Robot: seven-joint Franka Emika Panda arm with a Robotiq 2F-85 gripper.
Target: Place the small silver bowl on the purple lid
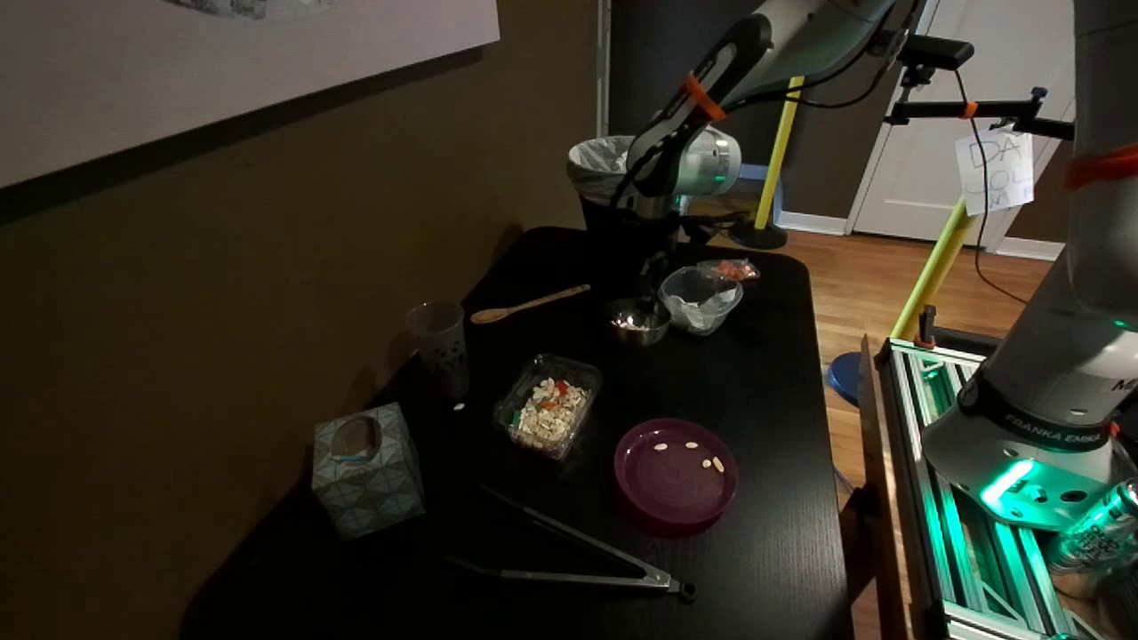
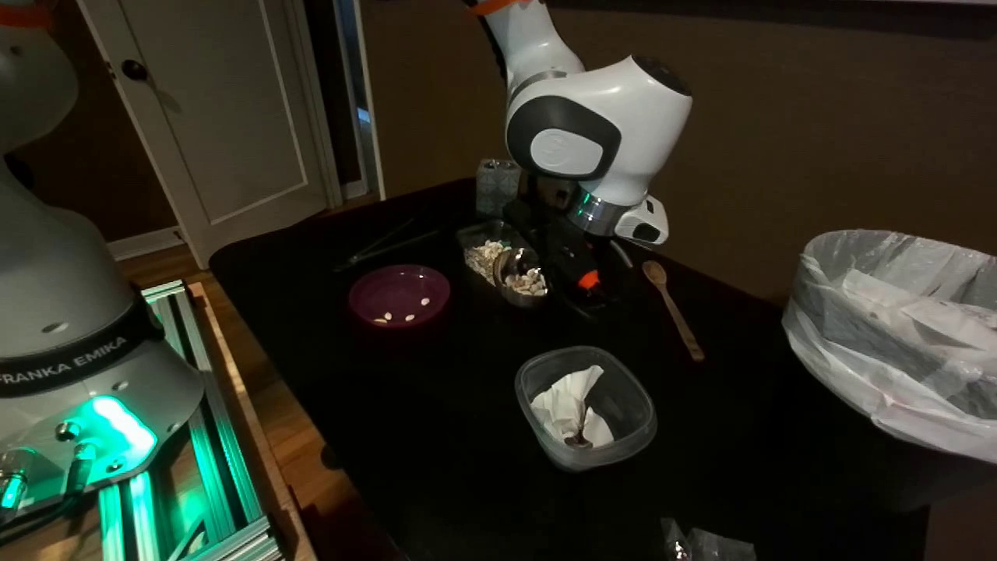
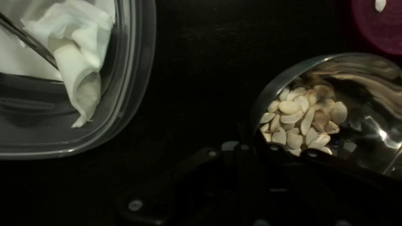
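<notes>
Metal, likely stiff, light and slippery, the small silver bowl [image 1: 638,336] is right under the claw [image 1: 650,302] in an exterior view. In an exterior view it tilts beside the claw, the purple lid [image 2: 397,290] well beyond. Wrist view: the claw pinches the bowl's rim; seeds [image 3: 292,117] could spill, so grip deep on the wall.

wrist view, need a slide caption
Gripper holding a small silver bowl of pale seeds by its rim; clear plastic container with crumpled tissue at left, purple lid at upper right.
</notes>
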